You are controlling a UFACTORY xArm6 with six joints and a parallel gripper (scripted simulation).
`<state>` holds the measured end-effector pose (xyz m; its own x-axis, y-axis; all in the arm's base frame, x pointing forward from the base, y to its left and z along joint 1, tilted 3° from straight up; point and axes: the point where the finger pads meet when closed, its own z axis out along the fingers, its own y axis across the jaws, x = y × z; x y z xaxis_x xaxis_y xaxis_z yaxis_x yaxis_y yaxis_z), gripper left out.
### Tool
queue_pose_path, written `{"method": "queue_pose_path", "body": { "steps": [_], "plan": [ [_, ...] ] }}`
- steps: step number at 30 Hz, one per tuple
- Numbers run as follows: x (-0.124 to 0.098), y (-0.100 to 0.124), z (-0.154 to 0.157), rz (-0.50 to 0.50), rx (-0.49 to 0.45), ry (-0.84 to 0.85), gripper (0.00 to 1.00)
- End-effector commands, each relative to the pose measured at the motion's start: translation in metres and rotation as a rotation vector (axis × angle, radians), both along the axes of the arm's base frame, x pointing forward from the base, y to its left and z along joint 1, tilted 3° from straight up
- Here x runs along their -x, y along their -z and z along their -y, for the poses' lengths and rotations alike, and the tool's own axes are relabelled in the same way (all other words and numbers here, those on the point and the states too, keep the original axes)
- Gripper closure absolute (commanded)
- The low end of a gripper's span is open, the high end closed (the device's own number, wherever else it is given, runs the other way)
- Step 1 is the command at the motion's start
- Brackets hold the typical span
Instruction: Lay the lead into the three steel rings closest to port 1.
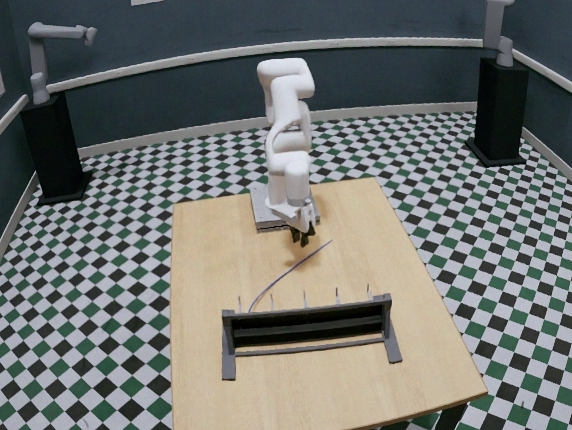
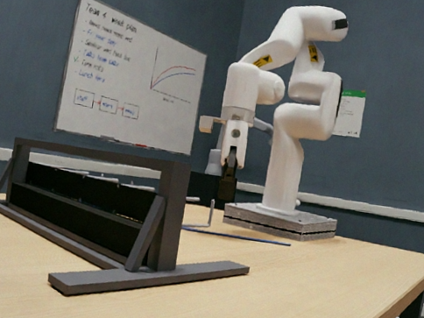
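From above, the white arm stands on its base plate (image 1: 257,222) at the far edge of the wooden table (image 1: 210,390). Its gripper (image 1: 302,237) hangs in the air with the dark fingers partly parted and nothing between them. The thin blue lead (image 1: 295,267) lies slack across the middle of the table, from the rack (image 1: 228,345) near the front edge toward the far right.

From the side, the gripper (image 2: 227,182) hovers well above the lead (image 2: 235,237), which lies flat on the tabletop beyond the rack (image 2: 170,211).

Grey rack (image 1: 229,345), seemingly blue lead (image 1: 295,267), checkered floor (image 1: 100,280).
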<state>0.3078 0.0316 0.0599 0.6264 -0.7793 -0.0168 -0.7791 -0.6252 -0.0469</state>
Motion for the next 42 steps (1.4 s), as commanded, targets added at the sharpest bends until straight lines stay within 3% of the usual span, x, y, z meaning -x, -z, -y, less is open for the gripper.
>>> {"method": "queue_pose_path", "body": {
  "steps": [1, 19, 42],
  "plan": [
    [-0.004, 0.024, -0.001, 0.005, -0.001, 0.000, 0.67],
    [-0.006, 0.069, -0.003, 0.005, -0.001, 0.000, 0.67],
    [-0.006, 0.073, -0.003, 0.005, -0.001, 0.000, 0.67]
  ]
}}
